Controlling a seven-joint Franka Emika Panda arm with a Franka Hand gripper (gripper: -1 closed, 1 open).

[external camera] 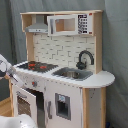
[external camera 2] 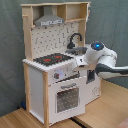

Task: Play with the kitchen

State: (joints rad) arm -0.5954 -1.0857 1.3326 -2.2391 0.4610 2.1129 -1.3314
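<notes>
1. The kitchen (external camera 2: 55,75) stands upright on a wooden tabletop (external camera 2: 107,107) before a grey curtain. It is white and light wood, with a tile-patterned back and a grey hood (external camera: 37,27) up top.

2. The arm (external camera 2: 102,57) reaches in from the second exterior view's right and sits close against the front of the kitchen at counter height. Only a sliver of it shows at the first exterior view's left edge.

3. The oven door (external camera 2: 67,97), with its window, hangs ajar in both exterior views, swung a little out from the cabinet.

4. On the counter the black-red stovetop (external camera: 36,65) lies at one end. The sink (external camera: 73,73) and black faucet (external camera: 84,59) sit at the other.

5. The gripper (external camera 2: 80,62) is just beside the control panel, near the knobs (external camera 2: 64,75) under the stovetop. I cannot tell whether its fingers are apart or together, or whether they touch anything.

6. My guess is the step in hand is working a knob or the oven door. To do it well, the arm should come in square to the front, close gently on the small part, and turn or pull along that part's own path. A sideways shove could slide or tip the light cabinet.
</notes>
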